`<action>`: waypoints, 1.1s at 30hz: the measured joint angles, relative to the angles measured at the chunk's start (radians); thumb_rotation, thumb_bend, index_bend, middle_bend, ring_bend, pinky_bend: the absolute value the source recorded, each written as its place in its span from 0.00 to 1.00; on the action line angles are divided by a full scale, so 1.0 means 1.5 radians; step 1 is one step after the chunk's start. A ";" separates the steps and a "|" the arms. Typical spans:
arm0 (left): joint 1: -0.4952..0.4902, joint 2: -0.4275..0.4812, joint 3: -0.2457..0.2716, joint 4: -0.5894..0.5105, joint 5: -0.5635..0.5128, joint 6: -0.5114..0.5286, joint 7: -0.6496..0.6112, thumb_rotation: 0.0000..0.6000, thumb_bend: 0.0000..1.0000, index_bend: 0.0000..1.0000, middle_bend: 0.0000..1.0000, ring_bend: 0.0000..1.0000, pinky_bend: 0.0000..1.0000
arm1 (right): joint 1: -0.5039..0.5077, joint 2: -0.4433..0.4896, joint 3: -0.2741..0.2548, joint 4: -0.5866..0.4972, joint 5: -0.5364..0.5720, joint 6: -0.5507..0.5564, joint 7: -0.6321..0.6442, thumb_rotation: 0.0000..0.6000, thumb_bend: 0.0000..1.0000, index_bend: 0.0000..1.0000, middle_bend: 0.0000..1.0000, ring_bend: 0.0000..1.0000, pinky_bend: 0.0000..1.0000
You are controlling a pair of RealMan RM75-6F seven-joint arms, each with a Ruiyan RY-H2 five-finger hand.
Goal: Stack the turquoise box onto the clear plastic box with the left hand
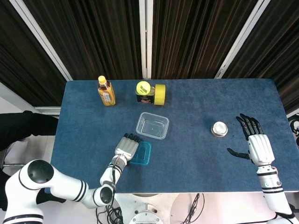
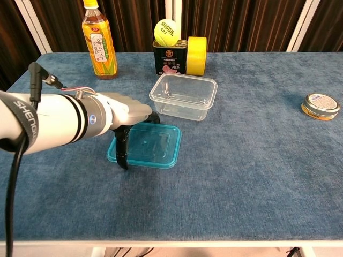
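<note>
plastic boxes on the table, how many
2. The clear plastic box sits mid-table in front of the tin. The turquoise box lies just nearer the robot, its left edge under the left hand. None looks hidden.

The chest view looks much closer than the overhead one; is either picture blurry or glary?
Chest view: sharp, with soft glints on the clear plastic box and a faint shadow under the left robot hand. Head view: evenly lit, everything small but crisp, the turquoise box partly covered by that hand.

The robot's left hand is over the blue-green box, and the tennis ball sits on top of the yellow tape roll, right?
Not quite. The left hand is over the turquoise box, but the tennis ball sits on the dark tin; the yellow tape roll stands beside it. The chest view shows this.
</note>
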 measured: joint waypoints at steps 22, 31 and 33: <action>0.098 0.187 0.028 -0.101 0.196 0.017 -0.104 1.00 0.04 0.35 0.33 0.25 0.16 | -0.006 0.004 0.008 -0.017 -0.008 0.005 -0.010 1.00 0.02 0.00 0.00 0.00 0.00; 0.058 0.239 -0.022 -0.082 0.204 -0.112 -0.130 1.00 0.04 0.35 0.31 0.23 0.11 | -0.011 0.016 0.010 -0.034 -0.005 0.009 -0.022 1.00 0.02 0.00 0.00 0.00 0.00; 0.033 0.237 -0.031 -0.058 0.202 -0.159 -0.129 1.00 0.04 0.34 0.31 0.22 0.11 | -0.014 0.020 0.011 -0.040 -0.003 0.010 -0.022 1.00 0.02 0.00 0.00 0.00 0.00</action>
